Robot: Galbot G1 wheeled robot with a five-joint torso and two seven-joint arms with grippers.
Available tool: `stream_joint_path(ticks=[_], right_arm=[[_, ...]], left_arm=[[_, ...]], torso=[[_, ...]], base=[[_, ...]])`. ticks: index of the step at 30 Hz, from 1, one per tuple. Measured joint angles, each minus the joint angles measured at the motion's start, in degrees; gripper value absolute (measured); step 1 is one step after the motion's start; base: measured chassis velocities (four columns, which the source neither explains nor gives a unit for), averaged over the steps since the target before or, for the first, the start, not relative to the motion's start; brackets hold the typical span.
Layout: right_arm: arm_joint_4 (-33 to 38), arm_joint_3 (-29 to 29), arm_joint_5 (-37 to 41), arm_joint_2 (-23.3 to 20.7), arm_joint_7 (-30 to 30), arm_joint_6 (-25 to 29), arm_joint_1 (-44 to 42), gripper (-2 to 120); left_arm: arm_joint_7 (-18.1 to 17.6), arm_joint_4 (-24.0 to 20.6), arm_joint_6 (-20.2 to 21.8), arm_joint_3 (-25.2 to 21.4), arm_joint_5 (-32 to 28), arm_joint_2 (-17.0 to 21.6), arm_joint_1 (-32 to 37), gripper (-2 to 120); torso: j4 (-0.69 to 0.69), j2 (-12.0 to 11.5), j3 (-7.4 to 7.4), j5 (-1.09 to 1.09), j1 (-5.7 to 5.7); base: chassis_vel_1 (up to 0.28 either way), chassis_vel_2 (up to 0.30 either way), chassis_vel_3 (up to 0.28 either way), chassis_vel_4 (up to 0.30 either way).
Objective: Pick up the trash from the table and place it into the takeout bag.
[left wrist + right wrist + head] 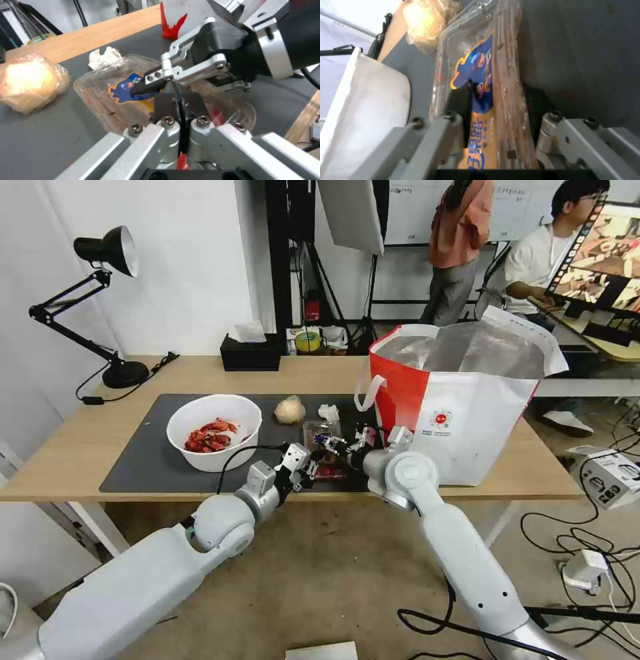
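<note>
The clear tray (320, 437) with a blue label lies on the dark mat (143, 457) near the table's (80, 447) front edge, left of the takeout bag (467, 413). My right gripper (341, 448) straddles one edge of it; its black pads (460, 100) are closing on that edge. My left gripper (303, 465) is at the tray's near rim (100, 97), fingers (166, 105) pressed together on the rim. Beyond it lie the beige wrapped ball (290, 410) and the crumpled tissue (328, 412). The white bowl (213, 432) of red shells stands to the left.
The bag stands open at the table's right end, its foil lining showing. A black desk lamp (110, 300) stands at the back left and a black tissue box (250, 353) at the back centre. Cables and a box (610, 473) lie on the floor to the right.
</note>
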Motion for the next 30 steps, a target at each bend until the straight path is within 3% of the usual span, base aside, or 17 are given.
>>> stream_joint_path(ticks=[8,19,23,30], right_arm=[[-0.4,0.2,0.0,0.0,-0.3,0.4,0.4,0],[0.0,0.3,-0.1,0.4,-1.5,1.3,0.3,0],[1.6,0.4,-0.1,0.1,-2.3,1.4,-0.5,0],[6.3,0.8,-0.2,-1.4,-4.0,1.6,-2.8,0]], left_arm=[[0.1,-0.5,-0.1,-0.8,0.1,0.6,0.9,0],[0.5,-2.6,-0.3,-3.6,0.1,2.0,4.0,0],[0.5,-4.4,-1.1,-6.7,0.2,3.4,7.3,0],[1.3,-8.9,-2.2,-18.9,0.4,5.0,18.1,0]], torso=[[0.01,0.0,0.00,0.00,0.00],[0.01,0.0,0.01,0.00,0.01],[0.01,0.0,0.01,-0.01,0.01],[0.01,0.0,0.01,-0.01,0.01]], base=[[0.000,0.000,0.000,0.000],[0.000,0.000,0.000,0.000],[0.000,0.000,0.000,0.000],[0.000,0.000,0.000,0.000]])
